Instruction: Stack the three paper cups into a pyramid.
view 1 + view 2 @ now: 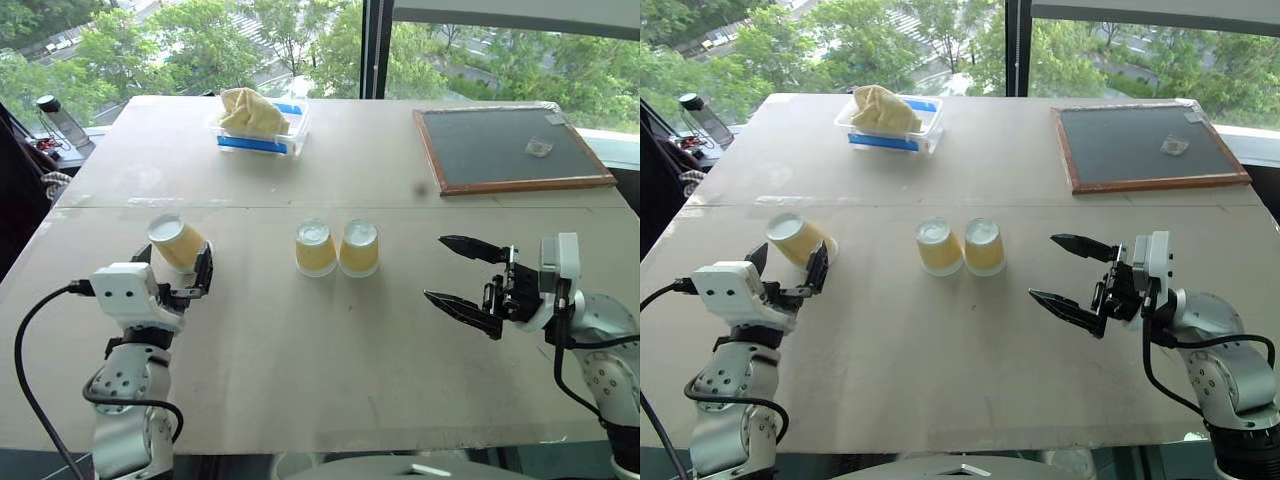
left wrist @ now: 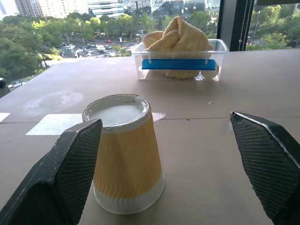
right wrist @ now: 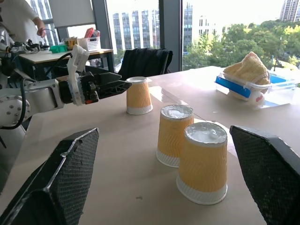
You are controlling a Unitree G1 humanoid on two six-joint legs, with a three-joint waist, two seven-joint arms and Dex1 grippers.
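A: Where are the three paper cups found?

B: Two cups are stood upside down, side by side and touching, near the middle of the counter (image 1: pixel 300 380): the left cup of the pair (image 1: pixel 315 248) and the right cup of the pair (image 1: pixel 359 248). The third cup (image 1: pixel 177 242) is set well apart to the left, also upside down on its white rim (the white base is turned upward). No pyramid is formed yet.

A: How is the left gripper (image 1: pixel 172 272) placed?

B: Its jaws are spread wide, and the third cup is seen between them. In the left wrist view one finger (image 2: pixel 70 173) is shown just beside the cup's side; whether it is touched cannot be told from that angle. The other finger is kept clearly apart from the cup.

A: And the right gripper (image 1: pixel 468 282)?

B: It is held to the right of the pair, pointed toward them, with its jaws spread and nothing between them.

A: What else is laid on the counter?

B: A clear plastic container (image 1: pixel 262 130) with a blue label is placed at the far side, and a framed chalkboard (image 1: pixel 508 148) at the far right.
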